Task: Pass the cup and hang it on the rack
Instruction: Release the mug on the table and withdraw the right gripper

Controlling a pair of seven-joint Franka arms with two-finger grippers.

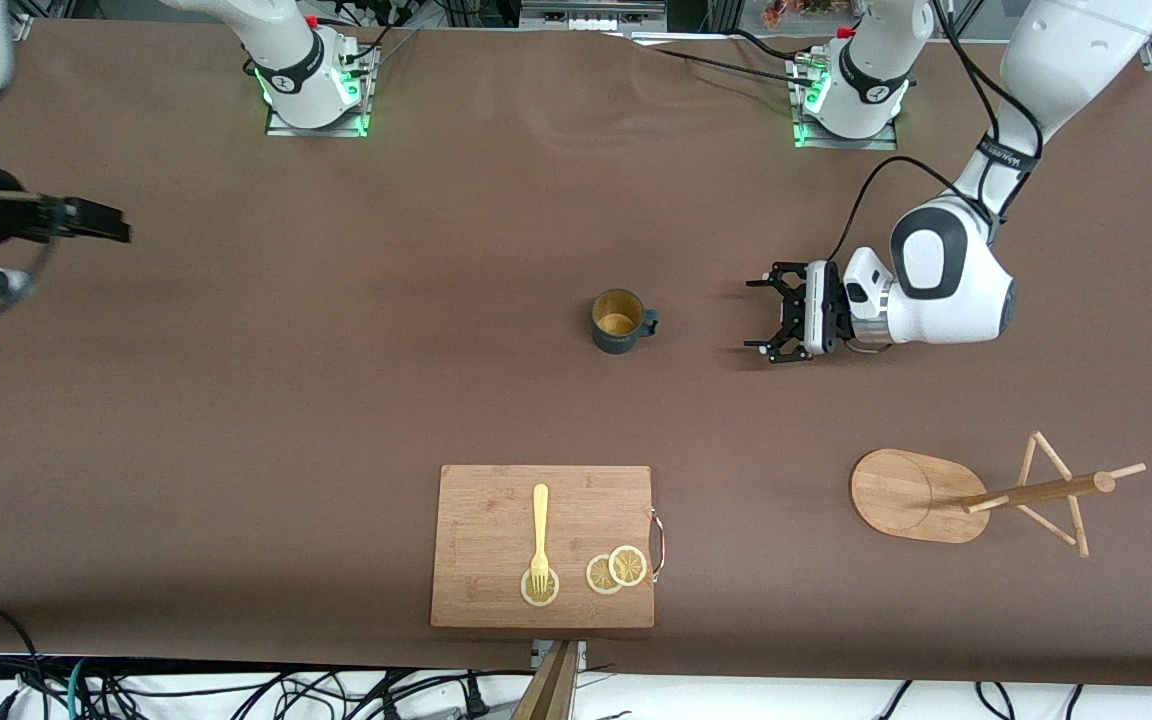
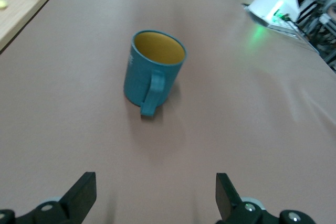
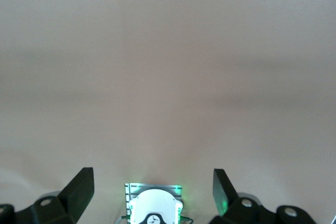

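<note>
The cup (image 1: pixel 621 322), dark teal with a mustard-yellow inside, stands upright near the middle of the table, its handle (image 1: pixel 651 322) turned toward the left arm's end. My left gripper (image 1: pixel 754 317) hangs low beside it on that side, open and empty, a short gap from the handle. The left wrist view shows the cup (image 2: pixel 155 69) ahead of the open left gripper (image 2: pixel 156 192), handle facing it. The bamboo rack (image 1: pixel 906 495) stands nearer the front camera, toward the left arm's end. My right gripper (image 1: pixel 86 218) is moving, open, high over the table at the right arm's end, with the right gripper (image 3: pixel 152 184) holding nothing.
A wooden cutting board (image 1: pixel 476 540) lies near the front edge, carrying a yellow fork (image 1: pixel 540 530) and lemon slices (image 1: pixel 616 570). Both arm bases (image 1: pixel 316 85) (image 1: pixel 851 95) stand along the edge farthest from the front camera. Brown tabletop surrounds the cup.
</note>
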